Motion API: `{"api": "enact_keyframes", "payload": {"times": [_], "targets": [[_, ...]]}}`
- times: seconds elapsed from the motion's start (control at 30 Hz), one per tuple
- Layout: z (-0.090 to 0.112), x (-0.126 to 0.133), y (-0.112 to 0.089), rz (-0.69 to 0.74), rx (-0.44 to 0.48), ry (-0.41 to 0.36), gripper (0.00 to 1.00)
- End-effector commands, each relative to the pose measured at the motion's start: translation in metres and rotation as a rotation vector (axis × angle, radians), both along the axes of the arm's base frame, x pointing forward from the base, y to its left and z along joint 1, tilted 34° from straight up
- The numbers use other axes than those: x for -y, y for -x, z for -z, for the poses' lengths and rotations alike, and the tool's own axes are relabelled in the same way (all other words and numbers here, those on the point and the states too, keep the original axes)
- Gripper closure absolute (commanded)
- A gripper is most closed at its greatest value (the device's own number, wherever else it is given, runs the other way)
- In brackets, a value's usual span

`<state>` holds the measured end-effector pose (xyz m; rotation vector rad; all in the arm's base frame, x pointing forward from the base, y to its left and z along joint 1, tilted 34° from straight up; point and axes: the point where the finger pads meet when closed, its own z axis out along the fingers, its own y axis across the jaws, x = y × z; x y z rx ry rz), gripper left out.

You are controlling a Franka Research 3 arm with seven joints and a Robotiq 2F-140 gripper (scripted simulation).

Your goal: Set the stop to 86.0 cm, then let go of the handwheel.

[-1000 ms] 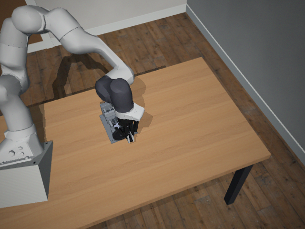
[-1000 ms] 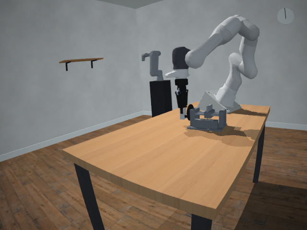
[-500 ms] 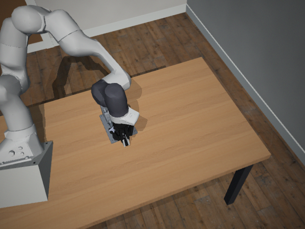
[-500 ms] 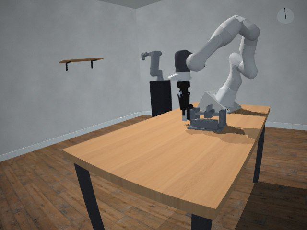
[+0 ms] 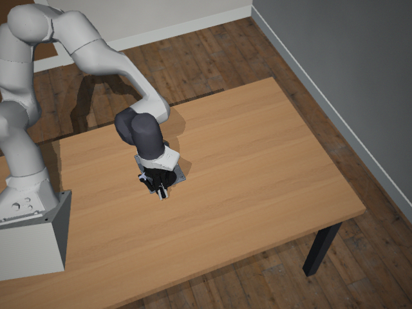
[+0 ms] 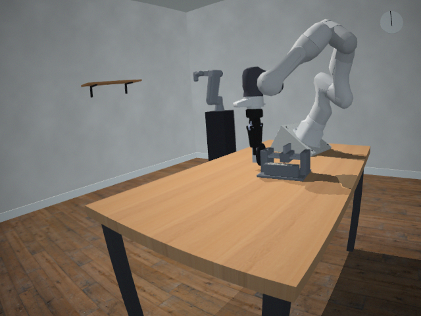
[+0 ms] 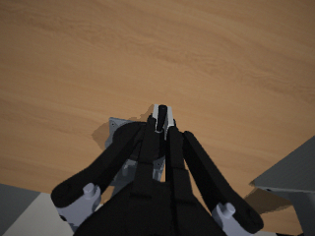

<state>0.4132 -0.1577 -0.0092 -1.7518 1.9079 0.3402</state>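
Observation:
A small grey stop fixture (image 6: 284,161) stands on the wooden table, with a carriage block between two end walls and a black handwheel (image 6: 258,153) on its left end. My gripper (image 6: 254,155) points straight down over that end and is shut on the handwheel's handle (image 7: 161,118). In the overhead view my gripper (image 5: 161,194) and wrist cover most of the fixture (image 5: 177,174). In the wrist view the fingers pinch a thin dark handle above the wheel and the fixture's base plate (image 7: 118,135). No scale reading is legible.
The robot's base block (image 5: 31,239) stands on the table's left end, close to the fixture. A second grey arm on a black pedestal (image 6: 219,134) stands beyond the table. A wall shelf (image 6: 110,83) hangs at the far left.

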Motion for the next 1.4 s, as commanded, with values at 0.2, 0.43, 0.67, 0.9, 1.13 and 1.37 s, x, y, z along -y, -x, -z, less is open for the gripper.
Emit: {"api": "enact_keyframes", "payload": {"times": [0.2, 0.43, 0.67, 0.9, 1.13, 1.37], "targets": [[-0.015, 0.009, 0.014, -0.011, 0.005, -0.001, 0.96], [-0.035, 0.022, 0.013, -0.011, 0.005, -0.001, 0.96], [-0.045, 0.028, 0.006, -0.011, 0.005, -0.001, 0.96], [-0.051, 0.032, -0.006, -0.011, 0.005, -0.001, 0.96], [-0.053, 0.034, -0.015, -0.011, 0.005, -0.001, 0.96], [-0.053, 0.033, -0.029, -0.011, 0.005, -0.001, 0.96]]}}
